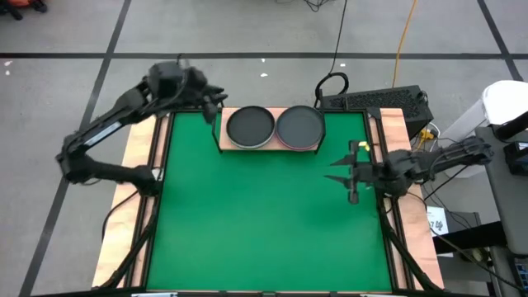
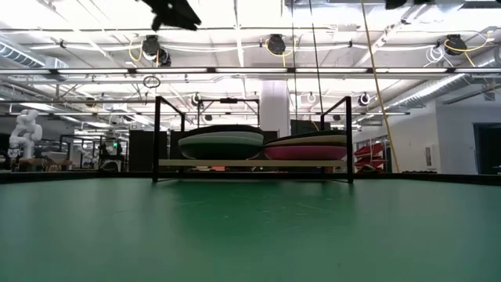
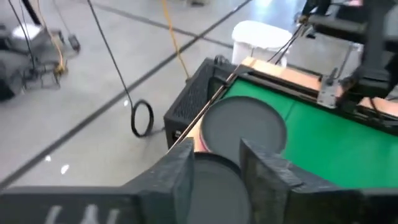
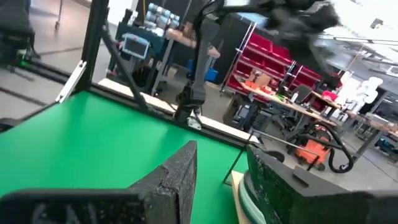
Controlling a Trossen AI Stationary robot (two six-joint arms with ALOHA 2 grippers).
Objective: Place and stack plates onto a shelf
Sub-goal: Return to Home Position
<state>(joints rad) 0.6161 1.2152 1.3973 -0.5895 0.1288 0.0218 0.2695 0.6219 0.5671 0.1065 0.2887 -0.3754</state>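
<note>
The wooden shelf [image 1: 273, 110] stands at the far middle of the green mat on thin black rods [image 2: 156, 137]. Two plate stacks rest on its board [image 2: 250, 163]. The left stack [image 1: 250, 126] has a dark plate on top and a pale green one [image 2: 221, 146] below it. The right stack [image 1: 299, 128] has a dark top plate over a magenta one [image 2: 307, 152]. My left gripper [image 1: 220, 100] hovers open and empty above the shelf's far left corner, with both top plates showing past its fingers [image 3: 217, 154]. My right gripper [image 1: 334, 171] is open and empty over the mat, right of the shelf [image 4: 222, 151].
The green mat [image 1: 264, 223] lies bare in front of the shelf. A black keyboard-like unit [image 1: 381, 101] and cables sit beyond the table's far right corner. A white bin [image 1: 505, 103] stands off the table to the right. Wooden table edges [image 1: 145, 144] flank the mat.
</note>
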